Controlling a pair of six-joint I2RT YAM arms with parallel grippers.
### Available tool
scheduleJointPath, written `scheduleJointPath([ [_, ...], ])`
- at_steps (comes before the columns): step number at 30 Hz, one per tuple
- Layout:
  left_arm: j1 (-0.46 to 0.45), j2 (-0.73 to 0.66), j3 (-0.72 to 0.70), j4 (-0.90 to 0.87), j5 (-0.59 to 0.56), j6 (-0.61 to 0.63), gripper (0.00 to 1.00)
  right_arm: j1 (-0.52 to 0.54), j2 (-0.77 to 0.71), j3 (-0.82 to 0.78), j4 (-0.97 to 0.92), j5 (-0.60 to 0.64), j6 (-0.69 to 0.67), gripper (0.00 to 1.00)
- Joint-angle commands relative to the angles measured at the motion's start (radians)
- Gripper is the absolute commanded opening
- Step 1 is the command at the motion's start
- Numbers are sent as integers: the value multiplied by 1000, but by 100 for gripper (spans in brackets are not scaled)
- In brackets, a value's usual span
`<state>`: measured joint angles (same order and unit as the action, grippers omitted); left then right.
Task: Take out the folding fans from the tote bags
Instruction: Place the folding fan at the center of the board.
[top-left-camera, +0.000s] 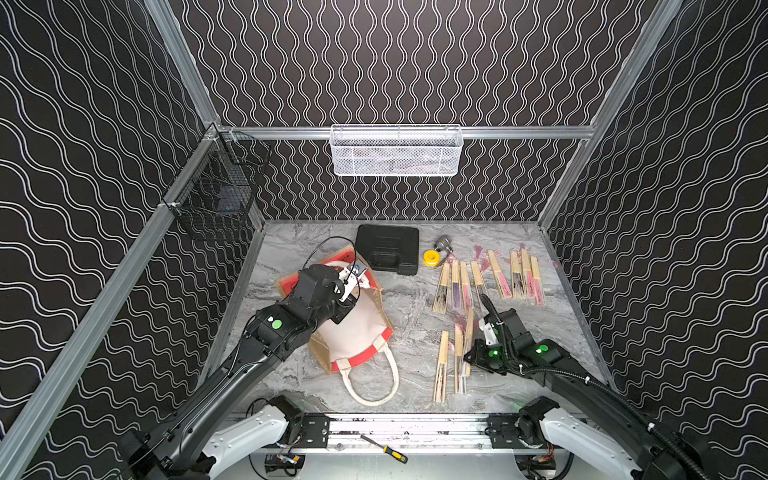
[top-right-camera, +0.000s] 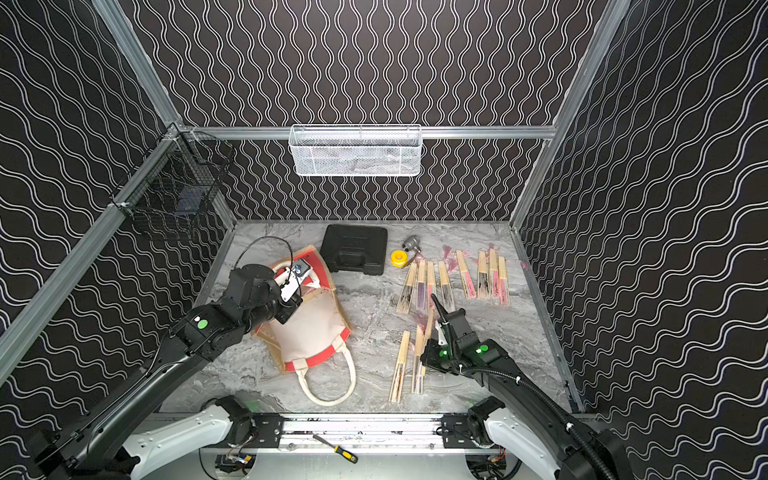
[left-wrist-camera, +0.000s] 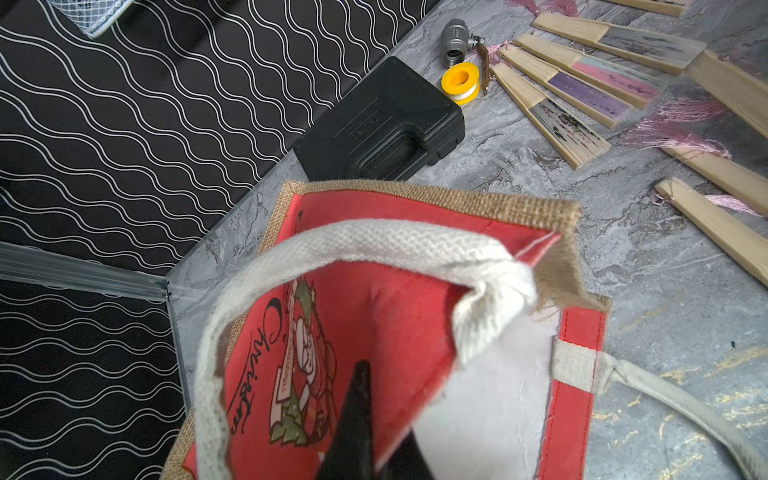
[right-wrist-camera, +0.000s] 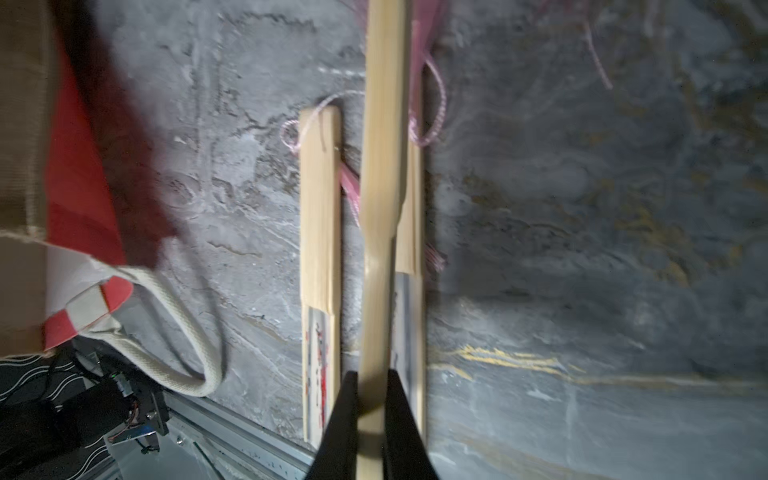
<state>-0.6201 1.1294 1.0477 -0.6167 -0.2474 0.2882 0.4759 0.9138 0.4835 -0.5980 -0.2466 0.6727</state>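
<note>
Only wrist cams show it: right gripper (right-wrist-camera: 371, 376) clamps a fan (right-wrist-camera: 382, 124), left gripper (left-wrist-camera: 386, 399) pinches bag (left-wrist-camera: 415, 195) wall.

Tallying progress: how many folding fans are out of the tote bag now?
11: eight folding fans in the far row, two lying nearer, one held by the right gripper. More may be hidden inside the tote bag.

You have bare table (top-left-camera: 411, 307) between the bag (top-left-camera: 357, 332) and the fans (top-left-camera: 455, 286). The case (top-left-camera: 388, 249) and tape roll (top-left-camera: 430, 257) crowd the back; fans cover the right side.
</note>
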Motion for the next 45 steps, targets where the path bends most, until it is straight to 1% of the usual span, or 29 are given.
scheduleJointPath([
  [1,1,0,-2,21,9,-3,0,1,42,21,-96,47,36,5],
  [4,1,0,1,19,16,-5,0,1,77,47,-145,77,28,5],
  [7,0,-2,0,19,17,-5,0,4,85,39,-153,85,35,5],
  [8,0,-3,2,19,20,-7,0,18,100,41,-150,78,22,5],
  [10,0,-7,1,19,23,-6,0,38,136,59,-173,114,19,4],
  [13,0,-11,1,18,15,-4,0,46,174,47,-143,69,-3,4],
  [16,1,-22,-3,23,17,-3,0,51,225,53,-116,-11,-57,4],
  [22,1,-17,1,19,20,-4,0,54,220,24,-38,-154,-104,3],
  [26,1,-16,-1,20,19,-3,0,55,227,21,-10,-207,-129,3],
  [30,0,-11,0,20,17,-4,0,55,245,26,-40,-167,-110,3],
  [32,1,-11,-1,19,19,-4,0,55,250,28,-49,-152,-96,7],
  [34,0,-10,-1,20,19,-3,0,55,252,33,-71,-104,-77,15],
  [41,0,-14,-2,20,22,-4,0,55,223,51,-123,-7,-35,42],
  [45,1,-18,-4,21,20,-3,0,55,192,66,-135,41,-28,47],
])
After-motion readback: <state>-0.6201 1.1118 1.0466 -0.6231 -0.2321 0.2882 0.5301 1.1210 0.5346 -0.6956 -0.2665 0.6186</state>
